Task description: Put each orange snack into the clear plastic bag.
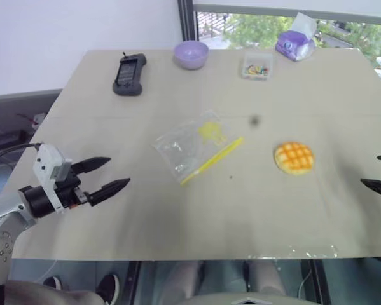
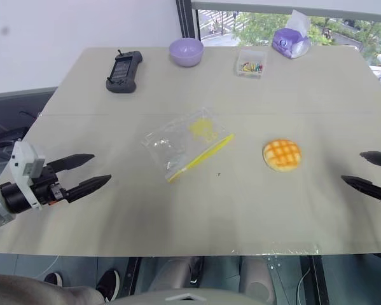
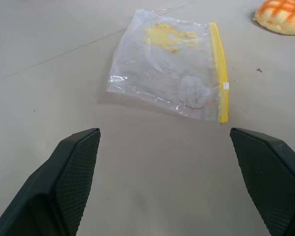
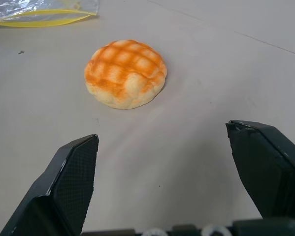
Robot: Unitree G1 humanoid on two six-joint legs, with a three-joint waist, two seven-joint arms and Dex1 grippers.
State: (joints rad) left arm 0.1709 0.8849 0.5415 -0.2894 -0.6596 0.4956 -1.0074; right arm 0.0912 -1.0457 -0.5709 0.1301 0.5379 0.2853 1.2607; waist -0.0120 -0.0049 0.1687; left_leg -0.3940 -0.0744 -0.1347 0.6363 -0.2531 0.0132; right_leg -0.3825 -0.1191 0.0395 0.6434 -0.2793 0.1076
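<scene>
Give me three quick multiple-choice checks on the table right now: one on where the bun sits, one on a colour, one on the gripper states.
1. Where is the orange snack?
A. inside the clear plastic bag
B. on the bare table, apart from the bag, on the robot's right of it
C. in the purple bowl

2. What colour is the zip strip of the clear plastic bag?
A. yellow
B. blue
C. red

3. How do the left gripper and right gripper stand?
A. both open, holding nothing
B. left shut on the bag
C. right shut on the bun

Key: 1 B, bare table shows between bun and bag; 2 A, the strip shows yellow along one edge; 3 A, the fingers stand apart over bare table.
</scene>
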